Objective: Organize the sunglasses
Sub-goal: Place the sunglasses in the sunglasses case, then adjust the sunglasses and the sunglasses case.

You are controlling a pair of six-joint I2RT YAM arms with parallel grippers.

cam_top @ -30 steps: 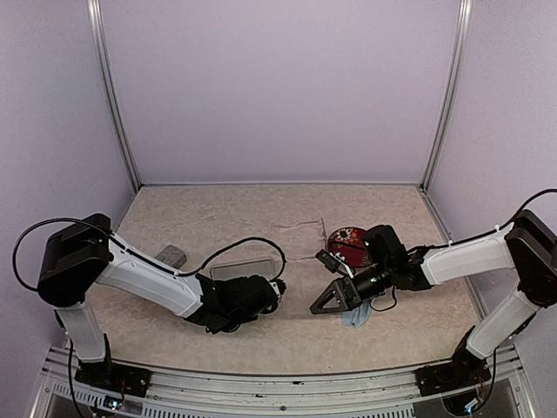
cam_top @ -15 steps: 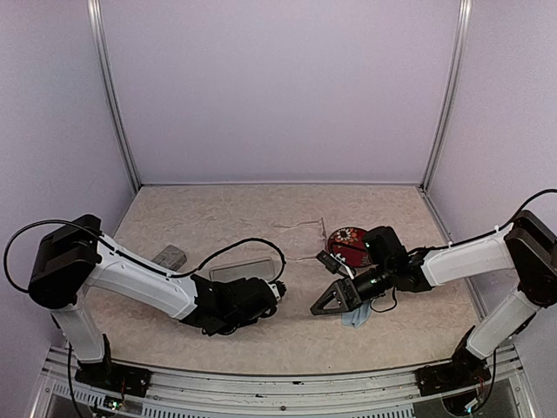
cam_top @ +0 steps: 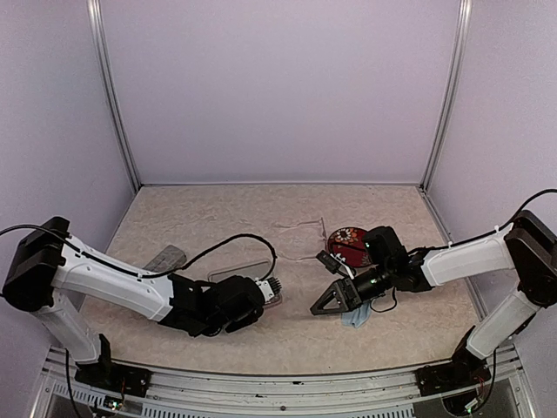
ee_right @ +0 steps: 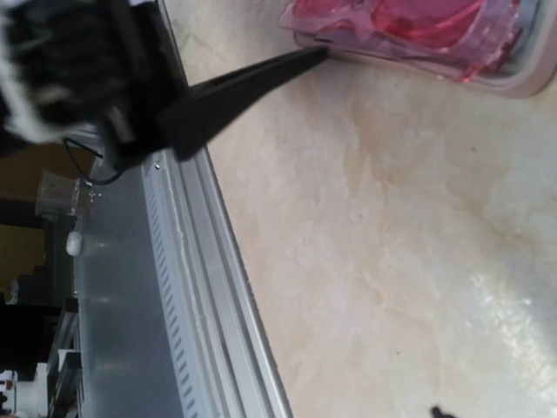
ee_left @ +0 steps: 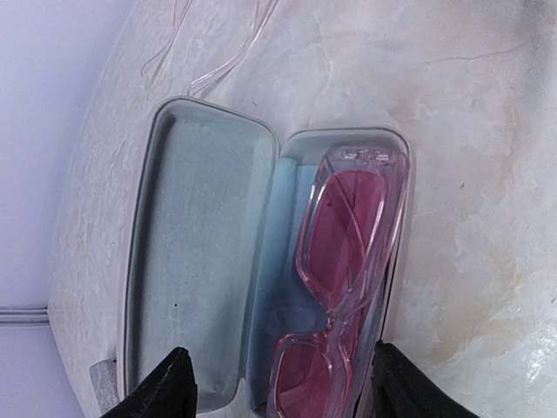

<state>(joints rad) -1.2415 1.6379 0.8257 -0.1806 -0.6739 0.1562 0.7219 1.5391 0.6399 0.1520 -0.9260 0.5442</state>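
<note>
Straddling an open glasses case (ee_left: 204, 261), the left hand (ee_left: 280, 355) is hanging released. Its two black fingertips (ee_left: 170, 387) are standing wide apart, one over the lid's outer edge, the other just beside the opposite wall of the case, and neither is visibly pressing on anything. The red-pink sunglasses (ee_left: 348, 235) are lying lengthwise in the half of the case away from the lid, lenses facing up. A pale-blue layer is showing beneath them along the hinge side; I cannot tell whether it is cloth or lining. The lid half is lying flat, with its grey-green inside facing up.

Beyond the lid, the pale clear pair (ee_left: 233, 48) is resting on the tabletop (cam_top: 218, 209), apart from the case, with its slim arms trailing.

The right hand (cam_top: 324, 303) is hovering low and likewise released, with bare tabletop showing between its jaws. One long black finger (ee_right: 244, 83) is pointing at the end of the case; from overhead, a gap is showing between them. A light-blue cloth (cam_top: 355, 318) is lying just beside this hand. A dark red patterned item (cam_top: 348, 237) is sitting behind its wrist. A grey case (cam_top: 165, 259) is lying well off by the left arm.
</note>
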